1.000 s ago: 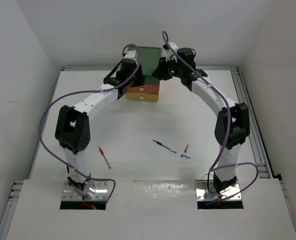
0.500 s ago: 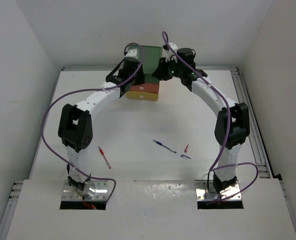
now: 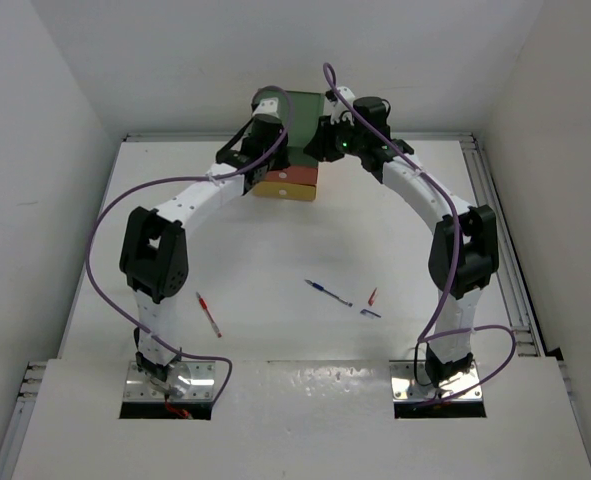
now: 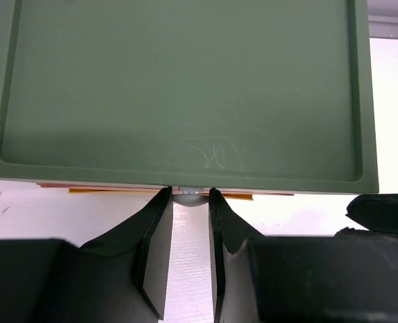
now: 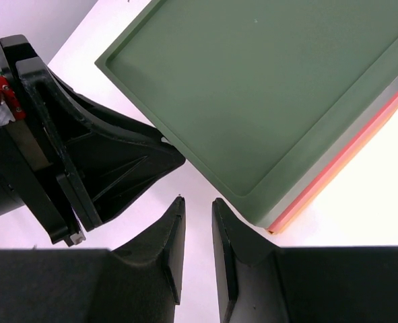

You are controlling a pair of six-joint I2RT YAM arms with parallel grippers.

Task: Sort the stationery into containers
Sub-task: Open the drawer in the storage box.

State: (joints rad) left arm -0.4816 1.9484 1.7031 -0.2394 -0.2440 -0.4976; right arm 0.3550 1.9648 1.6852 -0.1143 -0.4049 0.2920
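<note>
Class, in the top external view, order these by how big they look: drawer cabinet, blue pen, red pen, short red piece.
1. drawer cabinet
2. blue pen and red pen: alike in length, unranked
3. short red piece

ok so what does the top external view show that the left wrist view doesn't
Only top external: both arms whole, and the loose stationery on the table, a red pen, a blue pen and two small pieces just right of it.
Only left wrist: a small knob sitting between the fingers of the left gripper, and faint scratches on the lid. Whether the fingers already pinch the knob I cannot tell.
Both: the dark green cabinet top and the white table around it.
</note>
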